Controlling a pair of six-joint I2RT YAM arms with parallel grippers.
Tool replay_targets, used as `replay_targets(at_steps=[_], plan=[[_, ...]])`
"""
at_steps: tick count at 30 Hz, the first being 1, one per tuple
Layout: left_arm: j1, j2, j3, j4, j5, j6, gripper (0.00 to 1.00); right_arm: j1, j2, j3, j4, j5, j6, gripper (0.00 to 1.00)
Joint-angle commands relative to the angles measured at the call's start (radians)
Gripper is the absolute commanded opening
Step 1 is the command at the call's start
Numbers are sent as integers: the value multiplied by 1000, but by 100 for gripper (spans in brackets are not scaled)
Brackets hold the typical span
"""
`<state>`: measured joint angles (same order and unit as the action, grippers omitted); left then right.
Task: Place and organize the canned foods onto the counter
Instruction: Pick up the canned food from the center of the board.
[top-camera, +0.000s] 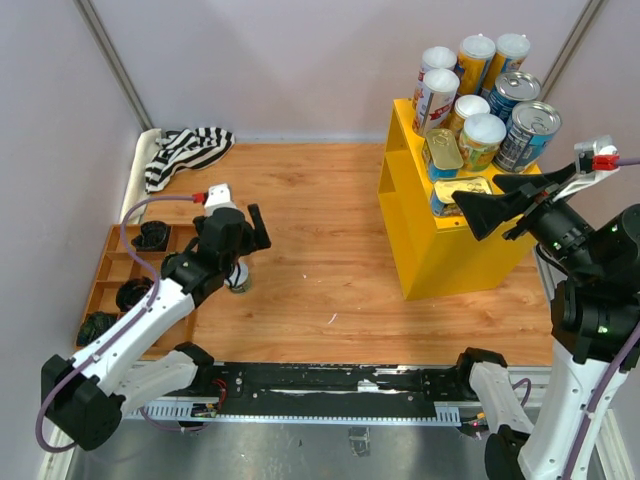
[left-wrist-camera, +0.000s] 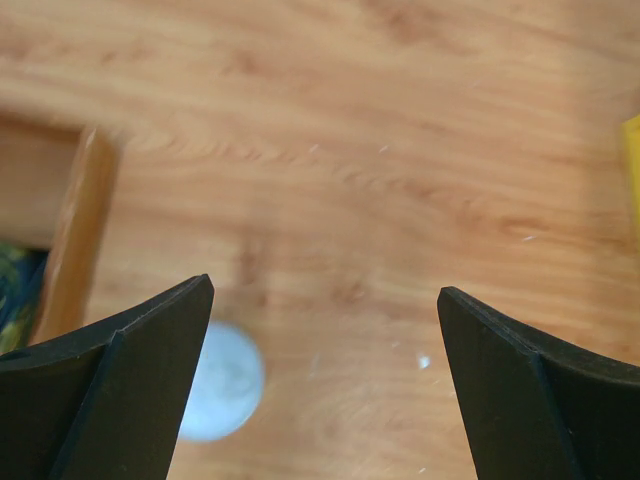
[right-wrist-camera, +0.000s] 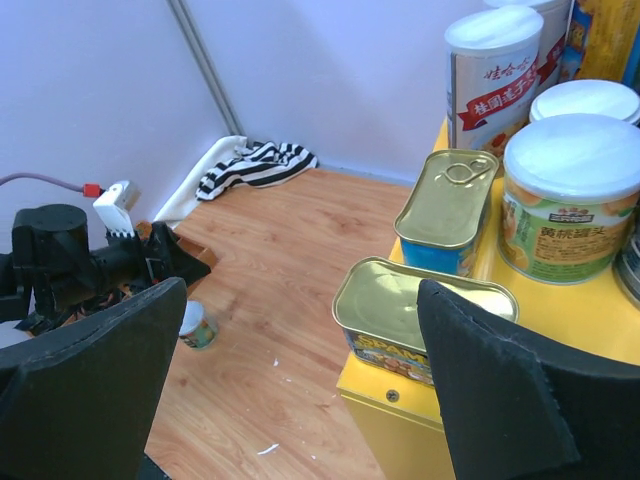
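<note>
The yellow counter stands at the right with several canned foods on top: tall white-lidded tubes, blue cans and flat gold tins. My right gripper hovers open at the counter's near edge, just above a gold Spam tin, whose far end lies behind the right finger. It touches no can. One small white-topped can stands on the wooden floor. My left gripper is open above it, and the can sits by the left finger, not between the jaws.
A brown wooden tray holding dark lumps lies at the left, close to the small can. A black-and-white striped cloth lies in the far left corner. Walls close the left, back and right sides.
</note>
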<state>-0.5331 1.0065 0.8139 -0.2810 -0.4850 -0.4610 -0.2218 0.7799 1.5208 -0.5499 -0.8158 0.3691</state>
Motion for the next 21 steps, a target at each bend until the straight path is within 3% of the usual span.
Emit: replay_targets(at_steps=[1, 6, 11, 21], plan=[[24, -97, -75, -233, -149, -159, 100, 57, 2, 10, 24, 5, 15, 99], [76, -90, -140, -333, -130, -223, 100, 95, -19, 10, -19, 32, -33, 99], [76, 14, -147, -303, -35, -247, 100, 121, -34, 16, -55, 59, -73, 99], [76, 194, -217, -176, 20, -236, 100, 164, -59, -18, -75, 93, -132, 99]])
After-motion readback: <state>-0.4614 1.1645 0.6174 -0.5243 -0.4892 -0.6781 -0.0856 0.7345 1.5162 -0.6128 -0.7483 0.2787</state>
